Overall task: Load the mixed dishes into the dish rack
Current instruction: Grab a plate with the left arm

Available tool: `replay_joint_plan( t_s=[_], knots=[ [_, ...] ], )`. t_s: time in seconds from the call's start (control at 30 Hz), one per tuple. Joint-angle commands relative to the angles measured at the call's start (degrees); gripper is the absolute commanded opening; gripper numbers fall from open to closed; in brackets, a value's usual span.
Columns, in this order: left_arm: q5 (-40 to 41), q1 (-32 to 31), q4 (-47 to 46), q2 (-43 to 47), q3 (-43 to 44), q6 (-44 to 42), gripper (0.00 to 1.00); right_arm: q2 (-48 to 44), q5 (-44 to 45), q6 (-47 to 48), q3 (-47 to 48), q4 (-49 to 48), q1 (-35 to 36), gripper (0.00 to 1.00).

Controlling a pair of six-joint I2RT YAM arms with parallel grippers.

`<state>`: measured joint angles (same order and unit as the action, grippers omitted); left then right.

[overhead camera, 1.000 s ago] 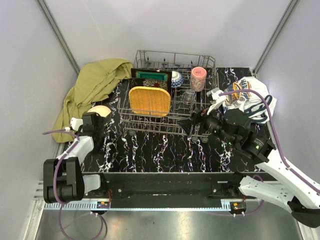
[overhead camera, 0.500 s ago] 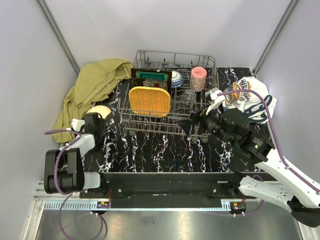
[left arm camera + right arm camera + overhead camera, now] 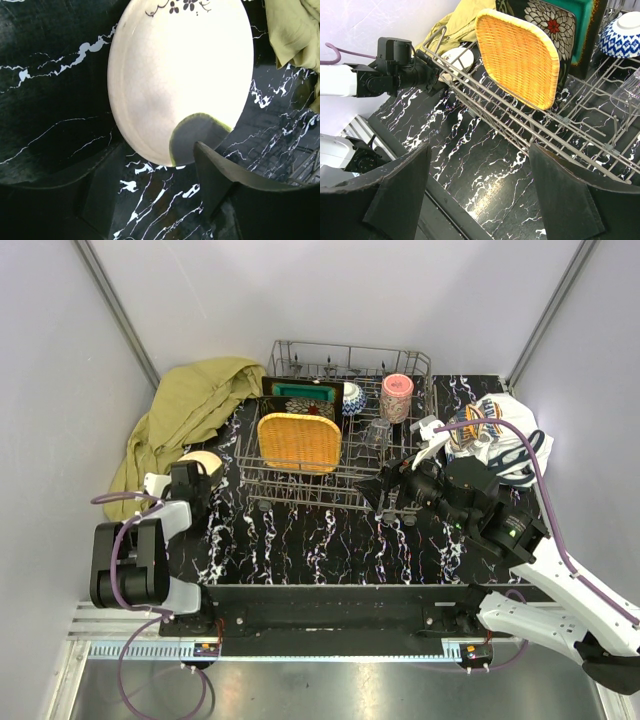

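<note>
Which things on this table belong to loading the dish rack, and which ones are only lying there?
Belong to the job: dish rack, orange plate, teal plate, dark flowered plate, blue-patterned bowl, pink cup, glass, and the cream plate beside the rack.

Just lying about: olive cloth, white printed cloth.

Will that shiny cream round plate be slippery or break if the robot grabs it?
Probably slippery: the cream round glazed plate shines. Likely stiff and breakable, since it looks ceramic. It seems to lie flat on the black marbled table, so rolling is unlikely.
</note>
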<state>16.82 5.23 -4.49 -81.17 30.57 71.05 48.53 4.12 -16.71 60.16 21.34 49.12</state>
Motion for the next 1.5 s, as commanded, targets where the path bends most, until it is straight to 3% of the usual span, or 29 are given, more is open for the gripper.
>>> replay_joint_plan(
  t_s=[0.0, 0.27, 0.5, 1.0, 1.2, 1.47],
  knots=[
    [2.17, 0.48, -0.96, -1.89, 1.34, 0.15, 0.54, -0.11, 1.94, 1.24, 1.36, -1.13, 0.45, 0.85],
    [1.73, 0.57, -0.52, -2.24, 1.78, -0.12, 0.31, -0.28, 2.03, 1.33, 0.92, -1.65, 0.36, 0.85],
    [1.37, 0.57, 1.76, 2.4, 2.21, -0.82, 0.0, -1.86, 2.21, 0.45, 0.31, -1.74, 0.36, 0.85],
    [4.1, 0.57, 16.69, 25.42, 9.6, -1.88, 0.0, -6.43, 2.99, -3.32, -1.1, 0.28, 0.36, 0.84],
    [2.17, 0.57, 21.97, 38.42, 10.83, -2.05, 0.0, -4.25, 13.61, -5.18, 1.18, 4.4, 0.36, 1.0],
    [-3.36, 0.48, 31.37, 50.74, 20.49, -7.67, 0.0, 3.57, 5.13, -4.73, 5.75, 2.31, 0.36, 1.0]
  ],
)
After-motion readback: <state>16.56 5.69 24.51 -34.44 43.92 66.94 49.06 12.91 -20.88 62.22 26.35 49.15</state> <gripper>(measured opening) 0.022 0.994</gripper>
